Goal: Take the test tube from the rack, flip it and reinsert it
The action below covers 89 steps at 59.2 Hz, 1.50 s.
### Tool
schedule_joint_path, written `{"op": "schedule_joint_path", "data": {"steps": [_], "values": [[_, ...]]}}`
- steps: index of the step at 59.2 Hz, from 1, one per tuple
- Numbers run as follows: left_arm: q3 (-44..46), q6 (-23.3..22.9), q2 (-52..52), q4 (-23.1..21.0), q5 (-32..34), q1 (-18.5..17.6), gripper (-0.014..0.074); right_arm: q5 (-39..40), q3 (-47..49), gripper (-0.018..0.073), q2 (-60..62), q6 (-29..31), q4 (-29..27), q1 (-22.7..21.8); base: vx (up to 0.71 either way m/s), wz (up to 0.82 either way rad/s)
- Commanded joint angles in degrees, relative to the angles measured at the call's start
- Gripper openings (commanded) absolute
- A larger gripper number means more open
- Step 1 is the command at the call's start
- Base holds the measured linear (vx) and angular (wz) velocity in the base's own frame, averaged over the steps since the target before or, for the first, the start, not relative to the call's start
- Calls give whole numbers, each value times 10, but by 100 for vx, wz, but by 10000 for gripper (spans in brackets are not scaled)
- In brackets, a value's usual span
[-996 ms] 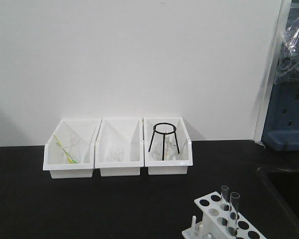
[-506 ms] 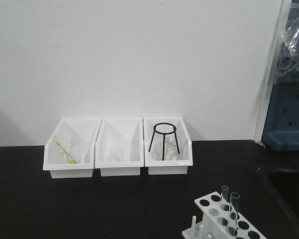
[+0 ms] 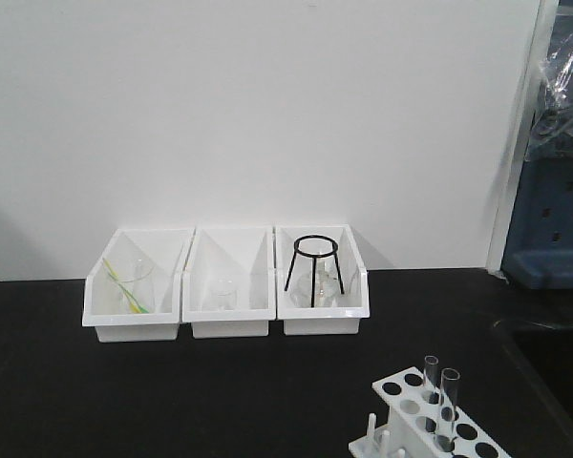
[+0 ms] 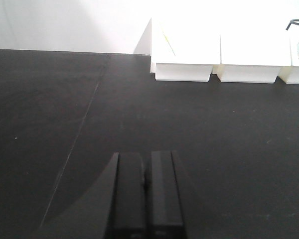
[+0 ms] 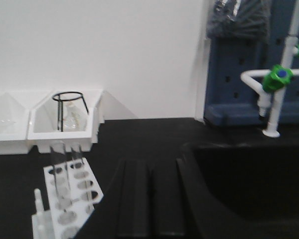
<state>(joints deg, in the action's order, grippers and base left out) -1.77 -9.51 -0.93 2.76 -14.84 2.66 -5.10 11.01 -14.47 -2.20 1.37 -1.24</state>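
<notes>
Laboratory, black bench (image 3: pixel 172 391), sink (image 5: pixel 249 184), lab tap (image 5: pixel 274 79), glassware bins (image 3: pixel 227 286)

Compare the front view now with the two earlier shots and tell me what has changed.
Nothing visibly changed. The rack sits in the same spot at the lower right with its two test tubes upright in the same holes, and the three white bins with their contents are as before. No gripper enters the front view at any point.

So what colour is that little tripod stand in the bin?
Black: the thin wire tripod stand, clearest in the exterior front-facing view.
</notes>
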Motion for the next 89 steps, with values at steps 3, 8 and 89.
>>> {"op": "schedule_joint_path", "data": {"steps": [3, 8, 89], "values": [[-1, 0, -7, -3, 45, -5, -6, 51, -61, -12, 65, 4, -7, -22, 0, 0], [-1, 0, -7, -3, 45, -5, -6, 51, -98, -12, 108, 0, -7, -22, 0, 0], [-1, 0, -7, -3, 45, -5, -6, 42, -128, -12, 157, -7, -7, -22, 0, 0]]}}
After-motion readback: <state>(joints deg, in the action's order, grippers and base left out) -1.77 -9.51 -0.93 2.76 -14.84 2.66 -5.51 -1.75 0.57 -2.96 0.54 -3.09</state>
